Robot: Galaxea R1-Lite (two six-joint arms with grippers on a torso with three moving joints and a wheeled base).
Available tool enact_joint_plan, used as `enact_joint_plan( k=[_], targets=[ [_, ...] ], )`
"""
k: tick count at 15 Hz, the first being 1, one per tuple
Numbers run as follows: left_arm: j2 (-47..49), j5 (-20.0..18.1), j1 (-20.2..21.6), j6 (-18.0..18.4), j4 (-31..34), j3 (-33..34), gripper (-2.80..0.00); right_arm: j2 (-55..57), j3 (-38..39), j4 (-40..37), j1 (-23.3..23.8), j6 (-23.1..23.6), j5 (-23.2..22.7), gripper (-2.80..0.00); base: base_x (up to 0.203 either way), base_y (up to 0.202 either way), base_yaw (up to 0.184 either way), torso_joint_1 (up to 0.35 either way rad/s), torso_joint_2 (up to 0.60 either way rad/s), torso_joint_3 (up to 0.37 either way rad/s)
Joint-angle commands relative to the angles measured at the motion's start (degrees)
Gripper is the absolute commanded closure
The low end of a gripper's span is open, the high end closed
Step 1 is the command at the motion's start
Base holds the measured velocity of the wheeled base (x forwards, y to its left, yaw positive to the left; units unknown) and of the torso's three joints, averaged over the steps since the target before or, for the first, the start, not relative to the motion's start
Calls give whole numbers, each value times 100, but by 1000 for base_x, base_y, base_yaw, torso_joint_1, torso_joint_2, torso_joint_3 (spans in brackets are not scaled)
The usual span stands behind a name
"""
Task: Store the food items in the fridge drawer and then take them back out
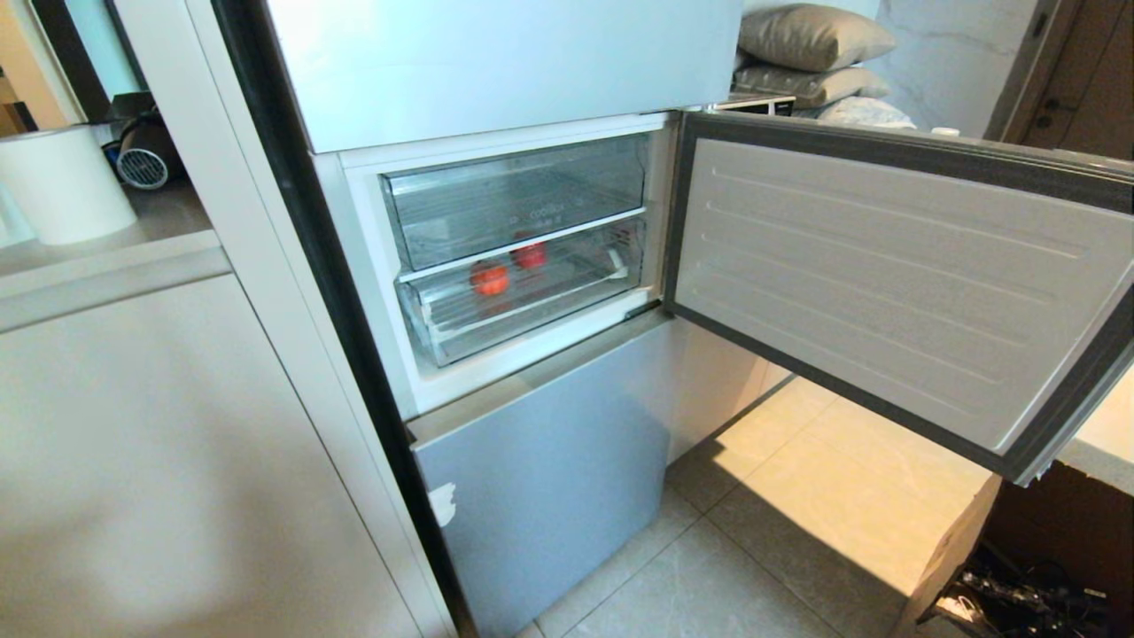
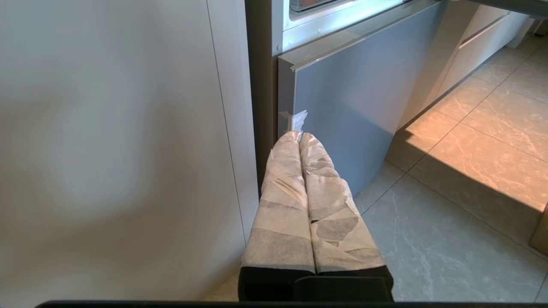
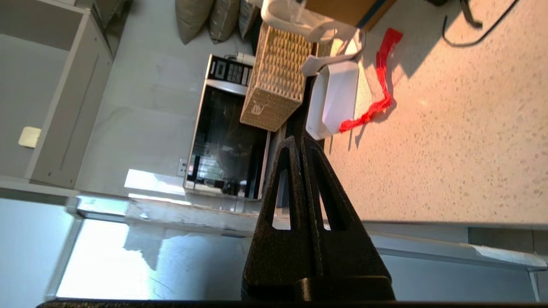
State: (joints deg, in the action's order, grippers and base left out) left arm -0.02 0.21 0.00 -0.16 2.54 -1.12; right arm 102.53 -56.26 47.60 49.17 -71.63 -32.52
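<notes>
Looking down from the head view, neither arm shows; the fridge door (image 1: 895, 283) stands swung wide toward three o'clock, and inside the compartment the fridge drawer (image 1: 532, 306) sits below a taller clear drawer (image 1: 518, 199). Both food items lie in the fridge drawer: the orange-red piece (image 1: 489, 278) toward eight o'clock of the glossy red piece (image 1: 530, 255), near each other but apart. A white container (image 1: 62, 182) stands on the counter at ten o'clock, and pillows (image 1: 811, 53) are stacked at one o'clock. From the left wrist view, the left gripper (image 2: 298, 136) hangs low before the grey lower fridge panel (image 2: 351, 98), its wrapped fingers (image 2: 282, 192) pressed together on nothing, with floor tiles (image 2: 462, 179) toward three o'clock. From the right wrist view, the right gripper (image 3: 299, 141) has its black fingers (image 3: 329, 201) pressed together, empty, pointing toward a speckled countertop (image 3: 462, 128) bearing a wicker basket (image 3: 276, 81), a white tray (image 3: 334, 98) and a red strip (image 3: 383, 81), with a microwave (image 3: 227, 141) beyond.
</notes>
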Motion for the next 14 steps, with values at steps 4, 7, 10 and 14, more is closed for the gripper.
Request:
enact_joint_plan(
  k=[4, 7, 10, 14],
  targets=[
    [2, 4, 0, -2, 1, 6, 0, -97, 195, 34, -124, -21, -651, 0, 0, 0, 0, 0, 0, 0],
    [2, 4, 3, -2, 1, -2, 0, -241, 344, 30, -135, -18, -884, 0, 0, 0, 0, 0, 0, 0],
    [2, -1, 1, -2, 1, 5, 0, -482, 571, 37, -135, 16, -1126, 0, 0, 0, 0, 0, 0, 0],
    [2, 4, 3, -2, 2, 0, 0, -939, 994, 38, -125, 18, -1320, 0, 0, 0, 0, 0, 0, 0]
  ],
)
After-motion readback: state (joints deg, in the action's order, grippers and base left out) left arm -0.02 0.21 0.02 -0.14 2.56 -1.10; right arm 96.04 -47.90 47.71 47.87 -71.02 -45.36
